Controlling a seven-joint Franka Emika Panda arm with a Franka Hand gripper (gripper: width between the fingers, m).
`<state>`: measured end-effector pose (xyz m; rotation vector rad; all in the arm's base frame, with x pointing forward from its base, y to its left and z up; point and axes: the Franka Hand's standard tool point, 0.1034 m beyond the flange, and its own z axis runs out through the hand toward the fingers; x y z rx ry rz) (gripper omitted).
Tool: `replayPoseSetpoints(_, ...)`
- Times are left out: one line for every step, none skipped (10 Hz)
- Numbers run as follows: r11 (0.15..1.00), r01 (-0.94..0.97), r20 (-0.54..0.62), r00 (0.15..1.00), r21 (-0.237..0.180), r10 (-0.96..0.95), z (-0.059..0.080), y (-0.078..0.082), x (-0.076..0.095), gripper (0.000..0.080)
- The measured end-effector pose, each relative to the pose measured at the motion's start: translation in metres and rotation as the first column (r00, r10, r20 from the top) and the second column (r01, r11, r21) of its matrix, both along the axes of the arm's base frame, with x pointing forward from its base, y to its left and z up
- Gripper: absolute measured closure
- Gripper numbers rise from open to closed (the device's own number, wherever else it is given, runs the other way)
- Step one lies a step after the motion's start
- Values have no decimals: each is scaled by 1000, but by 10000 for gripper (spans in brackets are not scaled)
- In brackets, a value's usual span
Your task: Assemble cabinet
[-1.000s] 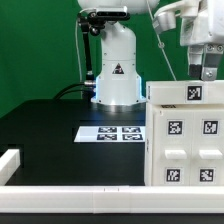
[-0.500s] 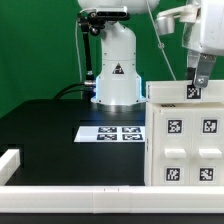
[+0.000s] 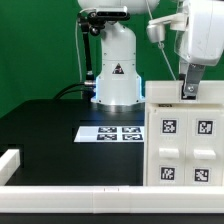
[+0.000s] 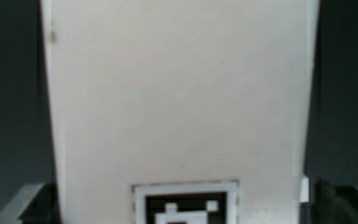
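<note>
White plastic fills the lower right of the exterior view: the cabinet (image 3: 185,135), a big boxy body with two tall doors and black-and-white tags on its face, stands on the black counter (image 3: 50,125). Its right side runs out of the frame. The tool (image 3: 189,93) sits at the cabinet's top edge, upper right of the frame, with its fingers astride that edge. They are spread, not yet pinching the top panel; the wrist view shows only a tall white surface with one tag low in the frame.

On progress, my judgement is that the body already stands as one piece and the arm is working at its top. Which parts remain to fit is not visible. The marker board (image 3: 111,132) lies flat at frame centre, and a low white bar (image 3: 60,190) runs along the bottom.
</note>
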<state>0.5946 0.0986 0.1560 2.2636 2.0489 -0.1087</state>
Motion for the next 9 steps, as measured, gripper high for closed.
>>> replayPoseSetpoints(1000,15,1,1000,0,-15,0,0,0,248)
replayPoseSetpoints(999,51,4,999,1,-51,-1,0,-1,248)
replayPoseSetpoints(994,108,10,994,1,-108,-1,0,-1,248)
replayPoseSetpoints(980,199,19,980,4,-199,-1,0,-1,248)
replayPoseSetpoints(959,283,24,959,4,-283,-1,0,-1,248)
replayPoseSetpoints(914,406,27,914,0,-406,-1,2,-1,248)
replayPoseSetpoints(850,527,33,850,-4,-526,0,4,0,248)
replayPoseSetpoints(775,632,17,775,-7,-632,0,5,-2,248)
replayPoseSetpoints(675,737,-2,675,-8,-737,0,5,-4,248)
